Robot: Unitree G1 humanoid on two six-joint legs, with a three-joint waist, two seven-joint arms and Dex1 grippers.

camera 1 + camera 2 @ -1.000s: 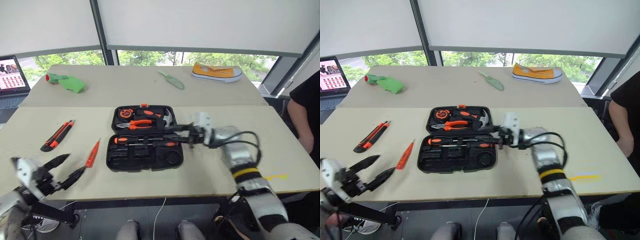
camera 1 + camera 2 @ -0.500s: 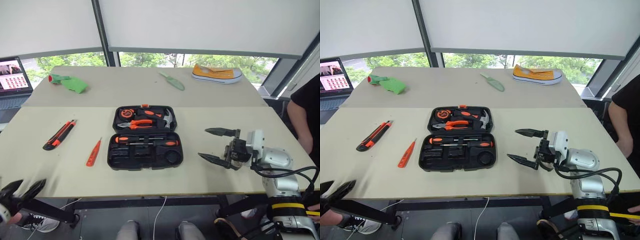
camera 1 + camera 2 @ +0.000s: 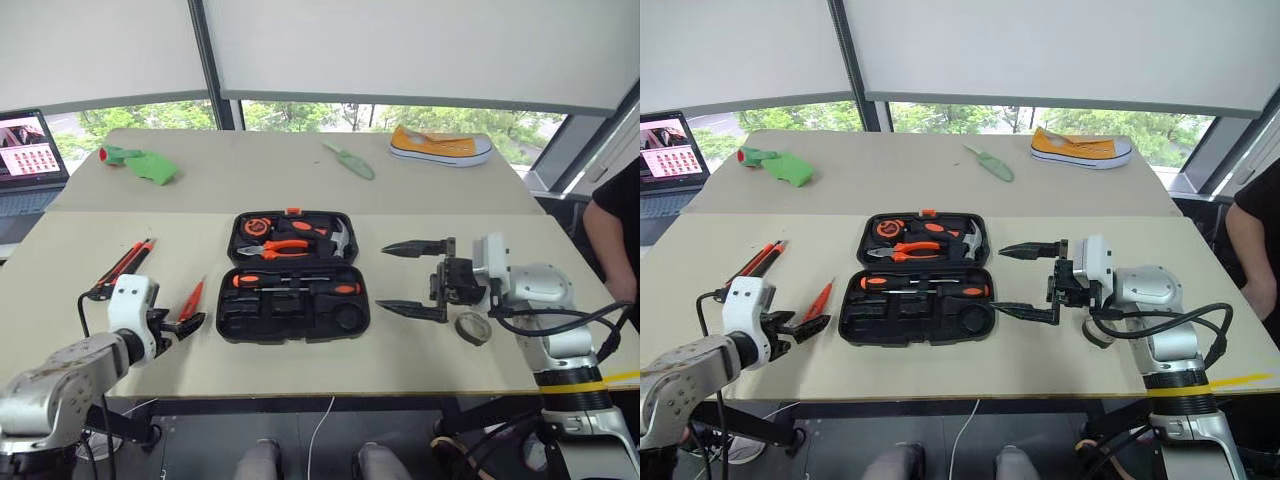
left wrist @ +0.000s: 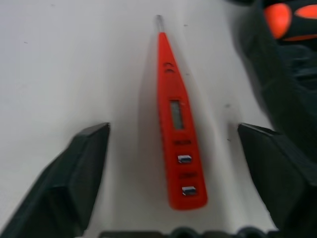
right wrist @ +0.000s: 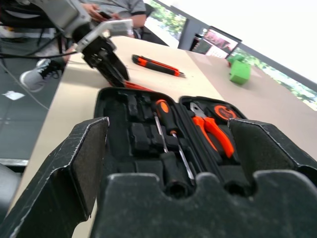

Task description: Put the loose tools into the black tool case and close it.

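The black tool case lies open in the middle of the table, with two black-and-orange screwdrivers in its front half. The slim orange tester screwdriver lies on the table left of the case, between the open fingers of my left gripper, which do not touch it. The orange-black utility knife lies further left. My right gripper hovers wide open just right of the case, pointing at it, empty. The small grey roll sits on the table beside that arm.
Orange-handled pliers and a hammer sit in the case's far half. On the far table are a green trowel, a yellow shoe and a green object. A laptop stands far left; a person stands at the right.
My right gripper drew back from the screwdrivers in the case and opened wide. My left gripper dipped to the table's front edge, then came forward around the tester screwdriver.
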